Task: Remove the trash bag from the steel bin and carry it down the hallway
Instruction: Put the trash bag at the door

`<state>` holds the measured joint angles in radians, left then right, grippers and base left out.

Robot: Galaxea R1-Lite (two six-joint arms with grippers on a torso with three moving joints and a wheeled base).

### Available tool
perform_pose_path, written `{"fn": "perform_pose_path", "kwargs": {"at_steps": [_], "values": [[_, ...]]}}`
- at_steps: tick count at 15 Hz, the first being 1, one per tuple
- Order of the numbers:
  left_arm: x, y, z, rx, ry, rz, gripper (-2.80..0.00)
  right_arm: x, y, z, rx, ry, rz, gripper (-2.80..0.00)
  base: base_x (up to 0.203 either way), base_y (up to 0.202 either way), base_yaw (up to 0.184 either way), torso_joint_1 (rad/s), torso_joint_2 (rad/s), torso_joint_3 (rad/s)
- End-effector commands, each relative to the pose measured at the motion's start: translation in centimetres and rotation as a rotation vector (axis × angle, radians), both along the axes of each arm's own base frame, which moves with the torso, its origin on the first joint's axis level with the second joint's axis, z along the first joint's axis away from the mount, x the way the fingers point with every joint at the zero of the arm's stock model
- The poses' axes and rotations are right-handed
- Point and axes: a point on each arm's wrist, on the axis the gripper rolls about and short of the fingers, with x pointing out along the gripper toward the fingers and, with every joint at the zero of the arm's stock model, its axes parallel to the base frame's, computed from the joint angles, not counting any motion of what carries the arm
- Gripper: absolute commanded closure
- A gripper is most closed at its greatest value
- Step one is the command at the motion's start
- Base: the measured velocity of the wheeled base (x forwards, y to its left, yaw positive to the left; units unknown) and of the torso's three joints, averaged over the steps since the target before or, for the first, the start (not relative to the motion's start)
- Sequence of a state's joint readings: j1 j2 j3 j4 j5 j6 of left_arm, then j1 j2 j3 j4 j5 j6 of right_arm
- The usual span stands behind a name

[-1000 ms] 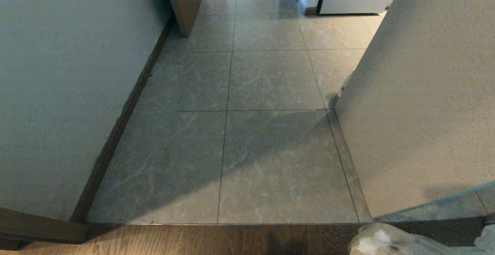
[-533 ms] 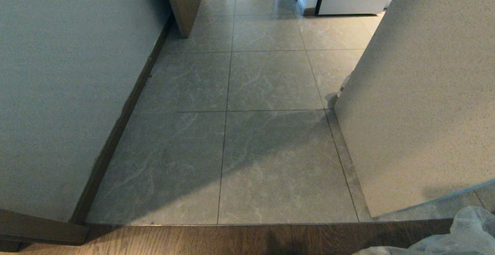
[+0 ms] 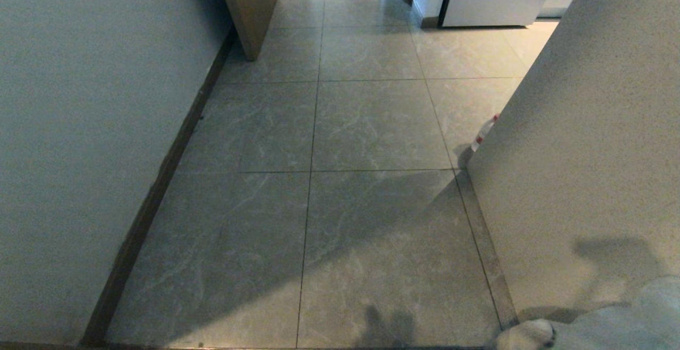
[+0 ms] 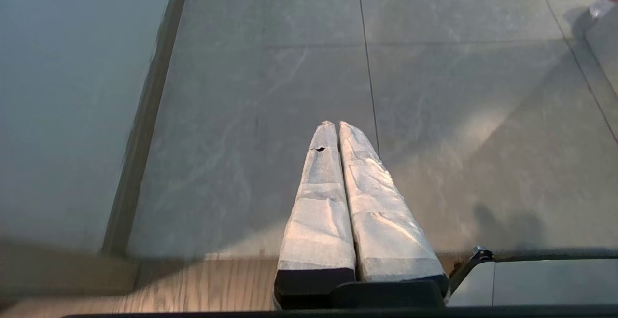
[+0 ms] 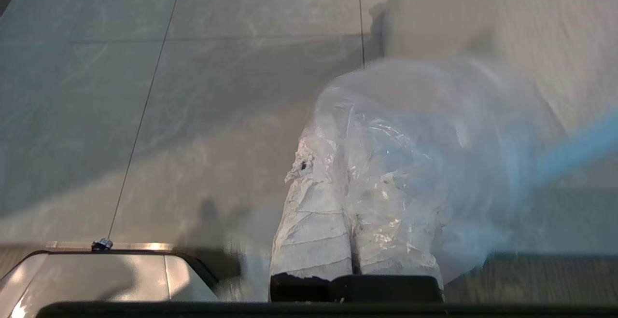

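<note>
One trash bag (image 5: 410,163) hung bunched from the right gripper (image 5: 333,173), fingers clamped on it. Left gripper (image 4: 336,127) was empty, fingers pressed together. One bottle (image 3: 484,132) stood upright in the hallway (image 3: 366,127).

Grey marbled floor tiles (image 3: 366,127), white walls (image 3: 79,127), dark skirting (image 3: 159,180).

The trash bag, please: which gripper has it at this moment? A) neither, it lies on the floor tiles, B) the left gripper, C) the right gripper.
C: the right gripper is shut on the trash bag, whose clear plastic drapes over its fingers, while the left gripper is shut and empty above the tiles.
</note>
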<state>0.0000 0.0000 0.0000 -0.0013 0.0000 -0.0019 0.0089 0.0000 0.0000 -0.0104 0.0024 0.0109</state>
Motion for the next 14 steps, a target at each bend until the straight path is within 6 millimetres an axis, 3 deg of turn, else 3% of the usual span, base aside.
{"fn": "perform_pose_path", "kwargs": {"at_steps": [1,14], "values": [[0.0,0.0,0.0,0.0,0.0,0.0,0.0,0.02,0.0,-0.04,0.0,0.003,0.001,0.0,0.19,0.0,0.002,0.002,0.0,-0.002],[0.0,0.0,0.0,-0.001,0.0,0.0,0.0,0.02,0.0,-0.04,0.0,0.002,0.001,0.0,0.189,0.0,0.0,0.001,0.0,0.003]]}}
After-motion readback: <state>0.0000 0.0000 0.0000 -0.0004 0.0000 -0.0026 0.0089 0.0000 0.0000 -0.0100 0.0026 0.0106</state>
